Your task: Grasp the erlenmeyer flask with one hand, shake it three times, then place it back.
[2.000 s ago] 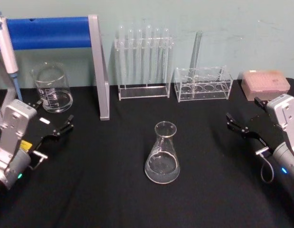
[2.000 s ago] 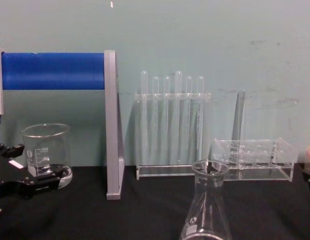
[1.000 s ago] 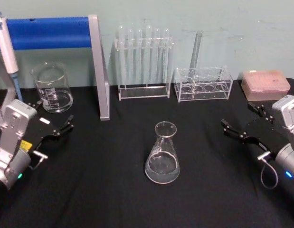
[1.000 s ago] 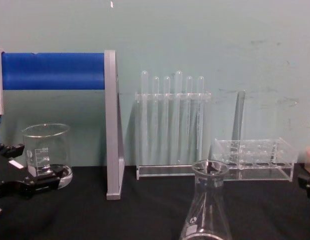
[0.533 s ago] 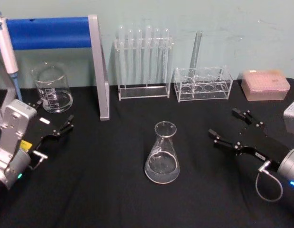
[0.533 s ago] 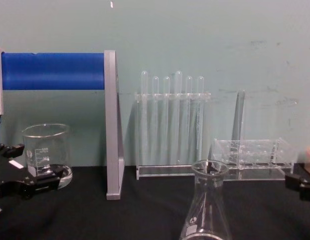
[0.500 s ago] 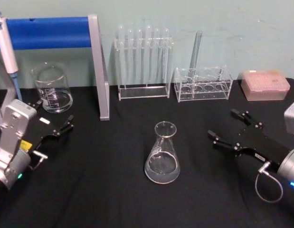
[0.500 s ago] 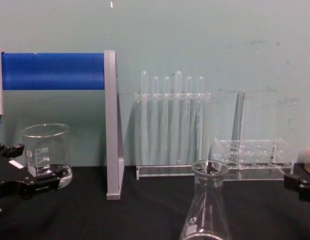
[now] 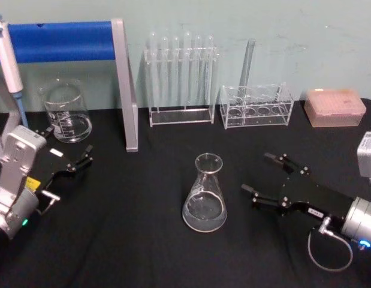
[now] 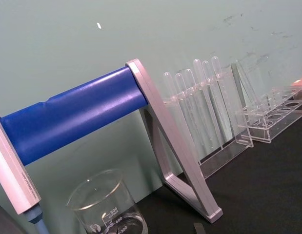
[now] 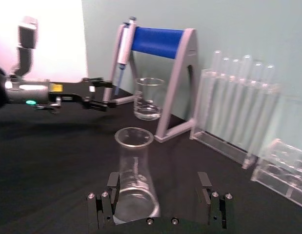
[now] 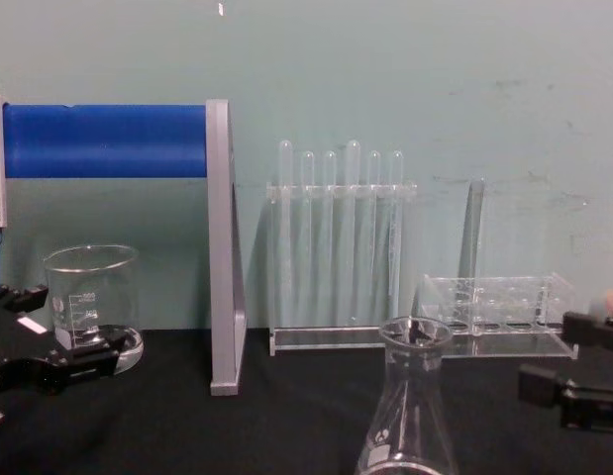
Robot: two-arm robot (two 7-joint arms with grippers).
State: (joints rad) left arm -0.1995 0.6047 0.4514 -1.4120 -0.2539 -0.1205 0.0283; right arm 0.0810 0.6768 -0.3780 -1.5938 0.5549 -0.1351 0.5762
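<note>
**Flask upright mid-worktop, right jaws spread just beside it**

At the far left, the left gripper (image 9: pixel 70 140) hangs low over the black worktop (image 9: pixel 143 246) with its jaws released and holding nothing. It points toward the glass beaker (image 9: pixel 66 111), which stands at the back. Next to the beaker is a grey stand (image 9: pixel 125 90) with a blue crossbar, and a pipette (image 9: pixel 8 57) hangs at its left end. Further right along the wall, a clear rack of test tubes (image 9: pixel 180 78) stands upright.

The erlenmeyer flask (image 9: pixel 205 195) sits upright near the middle of the worktop, forward of the racks and well apart from the beaker. The right gripper (image 9: pixel 256 172) is just to its right, low over the cloth. Its jaws are spread wide and face the flask without touching it. Behind it stand a low clear rack (image 9: pixel 256 108) holding one tall tube and, at the far right, a pink box (image 9: pixel 334 107).
</note>
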